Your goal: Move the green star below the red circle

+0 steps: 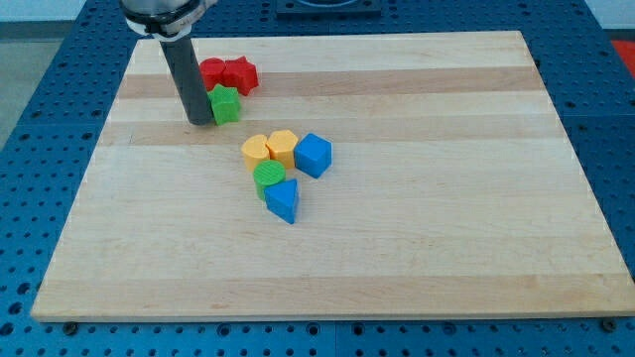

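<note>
**Block Positions Relative to Rod Tip**

Well to the view's lower right of my tip (201, 121) lies a cluster: blue triangular block (283, 201), green round block (269, 177), then blue cube (314, 155), yellow hexagonal block (283, 147) and a second yellow block (257, 151). The green star (226, 103) touches the tip's right side. Beyond it sit the red circle (211, 71) and red star (239, 74). The arm carries a plain rod; no jaws are present. All rest on the wooden board (476, 248).

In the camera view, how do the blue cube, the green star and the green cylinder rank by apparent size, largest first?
1. blue cube
2. green star and green cylinder: they look alike; the cylinder is partly hidden by the blue triangular block, so no ranking.
</note>
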You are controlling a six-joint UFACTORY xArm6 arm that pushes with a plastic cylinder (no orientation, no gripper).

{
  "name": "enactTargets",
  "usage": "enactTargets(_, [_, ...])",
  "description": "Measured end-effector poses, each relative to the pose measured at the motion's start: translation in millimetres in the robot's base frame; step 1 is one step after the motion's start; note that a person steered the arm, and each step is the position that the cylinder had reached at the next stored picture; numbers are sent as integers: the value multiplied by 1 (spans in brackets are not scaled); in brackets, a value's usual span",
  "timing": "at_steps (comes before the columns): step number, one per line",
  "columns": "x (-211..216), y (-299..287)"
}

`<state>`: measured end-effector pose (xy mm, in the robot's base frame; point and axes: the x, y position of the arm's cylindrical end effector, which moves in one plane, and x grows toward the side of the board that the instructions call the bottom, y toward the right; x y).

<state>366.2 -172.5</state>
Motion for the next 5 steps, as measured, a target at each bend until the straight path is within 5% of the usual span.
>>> enactTargets(4, [22,-2])
enactTargets(5, [27,44])
